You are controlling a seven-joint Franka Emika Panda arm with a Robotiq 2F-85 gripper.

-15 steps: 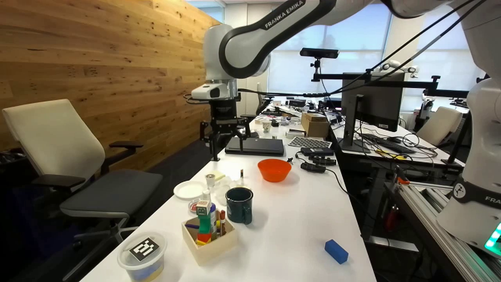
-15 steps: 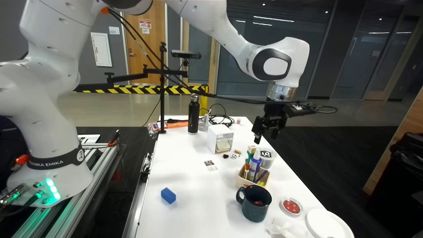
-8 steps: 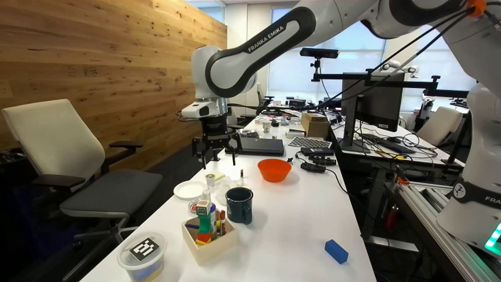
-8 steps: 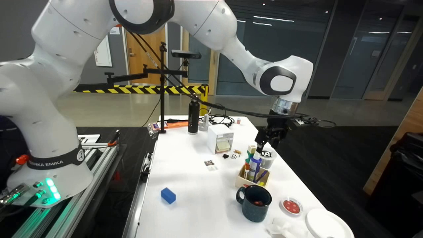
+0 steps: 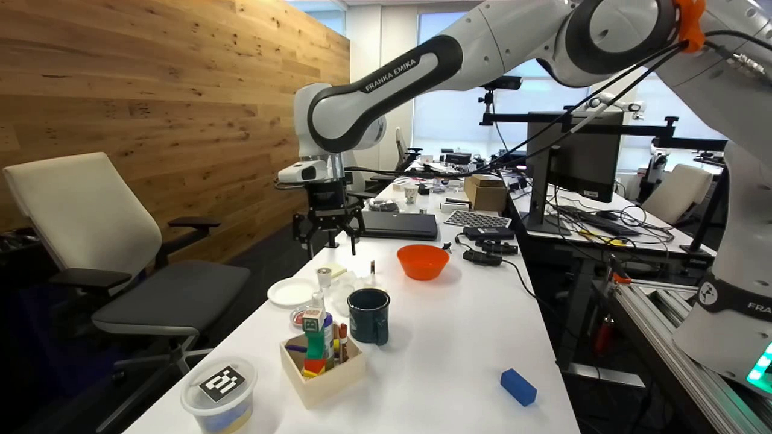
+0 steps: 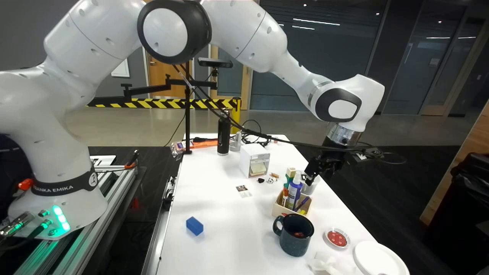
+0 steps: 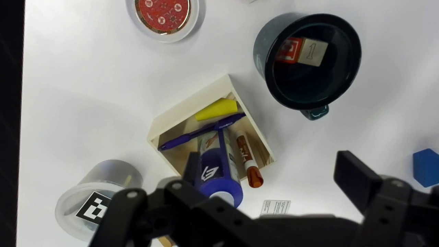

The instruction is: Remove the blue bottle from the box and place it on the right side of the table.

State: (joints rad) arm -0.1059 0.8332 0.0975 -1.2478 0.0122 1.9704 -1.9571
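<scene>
The blue bottle [image 7: 219, 161], with a white cap, stands in the light-wood box [image 7: 187, 107]; it also shows in both exterior views [image 5: 329, 337] [image 6: 293, 194]. The box shows there too [image 5: 332, 386] [image 6: 281, 210], on the white table [image 5: 434, 367]. It also holds a red-brown marker [image 7: 247, 154], a purple pen [image 7: 181, 139], a yellow piece [image 7: 217, 109] and stacked toy blocks [image 5: 314, 340]. My gripper [image 7: 274, 171] is open and empty, above the table near the box. In the wrist view its left finger overlaps the bottle's side; I cannot tell whether they touch.
A dark mug [image 7: 308, 68] stands close beside the box. A lidded tub [image 5: 220, 392] is on its other side. A blue block [image 5: 518, 387] lies near the table edge. An orange bowl [image 5: 423, 262], white plate [image 5: 292, 292] and white dispenser [image 6: 255, 159] also stand here.
My gripper has come down over the last second and shifted left in an exterior view, toward the table edge away from the robot base. It stays open. The bottle and box have not moved.
</scene>
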